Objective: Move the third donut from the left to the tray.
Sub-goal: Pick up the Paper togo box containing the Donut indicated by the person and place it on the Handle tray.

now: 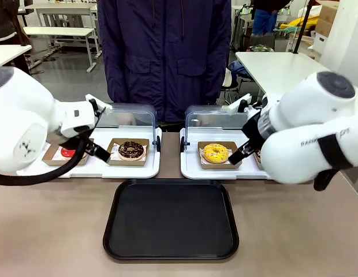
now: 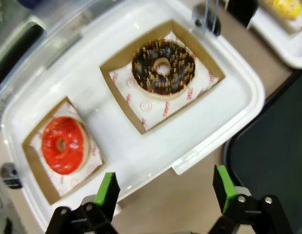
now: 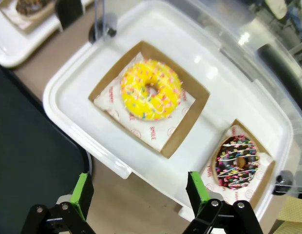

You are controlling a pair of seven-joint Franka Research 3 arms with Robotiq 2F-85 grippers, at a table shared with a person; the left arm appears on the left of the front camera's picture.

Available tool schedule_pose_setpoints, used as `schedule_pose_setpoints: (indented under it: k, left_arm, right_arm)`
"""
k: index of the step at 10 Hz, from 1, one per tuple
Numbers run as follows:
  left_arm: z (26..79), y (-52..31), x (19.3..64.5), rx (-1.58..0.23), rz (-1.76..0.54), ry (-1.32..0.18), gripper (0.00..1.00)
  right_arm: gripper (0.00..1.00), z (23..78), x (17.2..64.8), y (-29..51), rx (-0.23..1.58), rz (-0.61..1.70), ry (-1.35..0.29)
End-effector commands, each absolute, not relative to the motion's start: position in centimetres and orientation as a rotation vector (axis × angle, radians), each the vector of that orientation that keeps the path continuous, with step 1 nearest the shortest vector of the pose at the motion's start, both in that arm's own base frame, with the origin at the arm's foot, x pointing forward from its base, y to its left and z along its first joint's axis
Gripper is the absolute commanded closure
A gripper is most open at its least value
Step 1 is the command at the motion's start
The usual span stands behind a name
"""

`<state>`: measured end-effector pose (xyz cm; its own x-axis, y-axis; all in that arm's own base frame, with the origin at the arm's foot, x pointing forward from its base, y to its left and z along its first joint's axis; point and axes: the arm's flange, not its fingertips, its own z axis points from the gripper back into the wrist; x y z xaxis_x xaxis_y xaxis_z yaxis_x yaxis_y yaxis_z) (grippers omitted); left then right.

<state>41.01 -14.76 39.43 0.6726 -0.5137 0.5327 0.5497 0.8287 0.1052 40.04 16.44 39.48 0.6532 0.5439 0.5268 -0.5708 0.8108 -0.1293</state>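
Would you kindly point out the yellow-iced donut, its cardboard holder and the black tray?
yellow-iced donut (image 3: 136,97), right wrist view, on the icing beside the hole.
cardboard holder (image 3: 186,123), right wrist view, on its brown side wall.
black tray (image 1: 170,222), front view, on its bare floor.

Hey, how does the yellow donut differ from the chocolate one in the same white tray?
Icing: the yellow donut is bright yellow with coloured sprinkles; the chocolate donut is dark, with white drizzle lines as well as sprinkles. Place: the yellow donut lies in the white tray's left half, the chocolate donut in its right half. Both are rings in brown cardboard holders on printed paper.
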Motion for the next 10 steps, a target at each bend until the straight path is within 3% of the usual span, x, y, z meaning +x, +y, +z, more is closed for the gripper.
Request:
schedule_pose_setpoints:
  k: [1,5,10]
  left_arm:
    - [44.7,-11.0,42.9,-0.177,-0.649,-0.561,0.00]
    - [50.1,-1.9,46.6,-0.479,-0.936,-0.458,0.00]
    - [48.3,14.8,47.4,-0.732,-1.170,-0.712,0.00]
  right_arm:
    - [0.00,46.0,40.8,12.9,0.163,0.627,-0.594]
    - [0.00,54.2,39.6,2.0,0.389,0.692,-0.668]
    - [0.00,54.7,39.7,-12.4,0.603,0.852,-0.796]
